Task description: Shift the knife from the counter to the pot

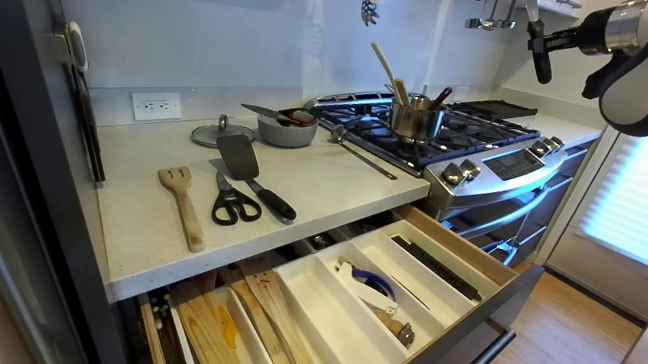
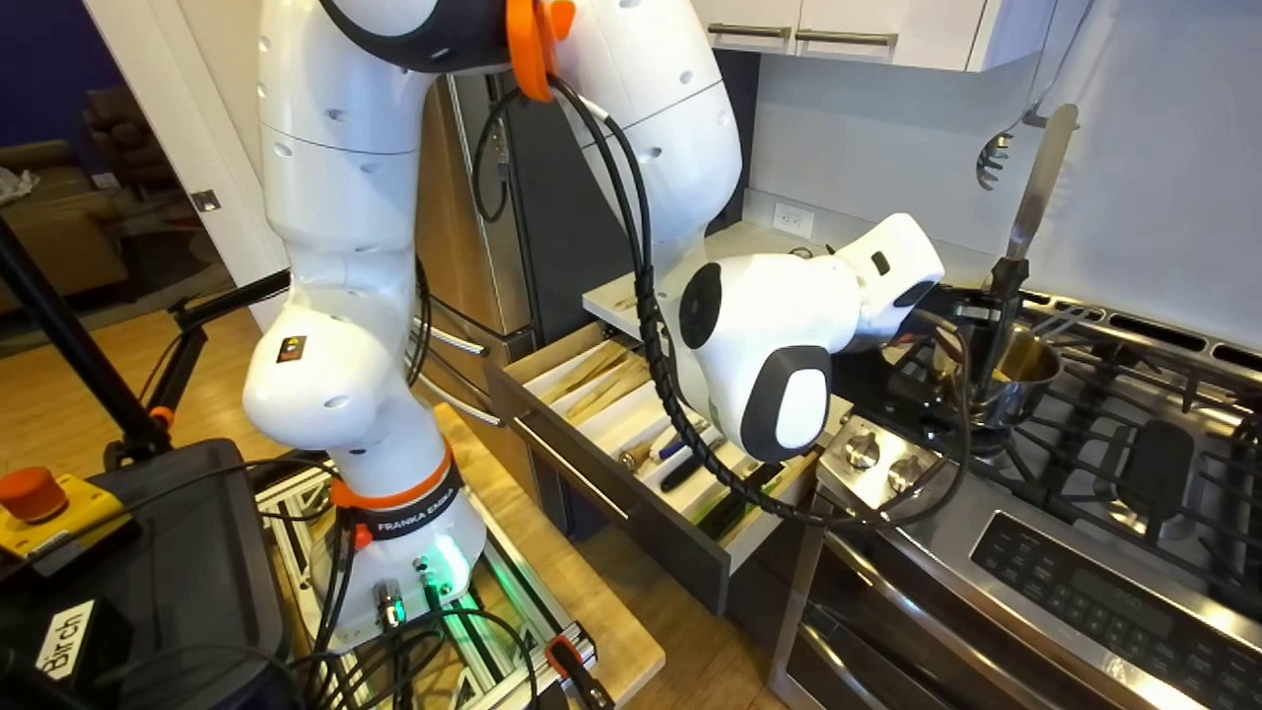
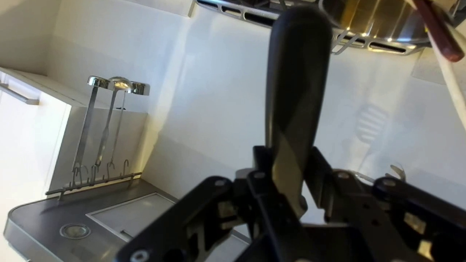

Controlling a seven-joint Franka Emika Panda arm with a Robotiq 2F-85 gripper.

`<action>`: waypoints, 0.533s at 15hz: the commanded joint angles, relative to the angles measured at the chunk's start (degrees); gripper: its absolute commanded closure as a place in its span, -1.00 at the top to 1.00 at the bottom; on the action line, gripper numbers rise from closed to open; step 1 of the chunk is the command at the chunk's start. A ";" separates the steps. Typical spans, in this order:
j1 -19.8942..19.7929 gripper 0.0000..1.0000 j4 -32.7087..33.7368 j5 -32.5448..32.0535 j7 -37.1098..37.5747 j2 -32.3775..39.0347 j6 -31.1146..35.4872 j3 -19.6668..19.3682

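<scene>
My gripper (image 1: 544,41) is shut on the black handle of the knife (image 1: 541,65). It holds the knife in the air with the long grey blade pointing up. In an exterior view the blade (image 2: 1045,182) rises above the stove, and the handle's lower end overlaps the pot (image 2: 1027,390). In the wrist view the handle (image 3: 300,80) sits between the fingertips (image 3: 291,160); the blade is mostly hidden behind the fingers. The small metal pot (image 1: 417,124) stands on a burner with wooden and dark red handles sticking up. In the other exterior view the knife is well right of and above it.
The counter (image 1: 323,185) holds scissors (image 1: 232,206), a black spatula (image 1: 238,156), a wooden turner (image 1: 182,204), a ladle (image 1: 365,155) and a grey pan (image 1: 287,134). An open drawer (image 1: 334,320) juts below. Utensils (image 1: 489,22) hang near the gripper.
</scene>
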 commanded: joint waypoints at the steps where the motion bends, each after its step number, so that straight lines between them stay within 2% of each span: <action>1: -3.84 -0.85 9.30 -0.84 8.05 5.33 0.39 0.55; 8: -11.80 -0.85 32.90 -7.09 27.60 17.91 -0.66 8.37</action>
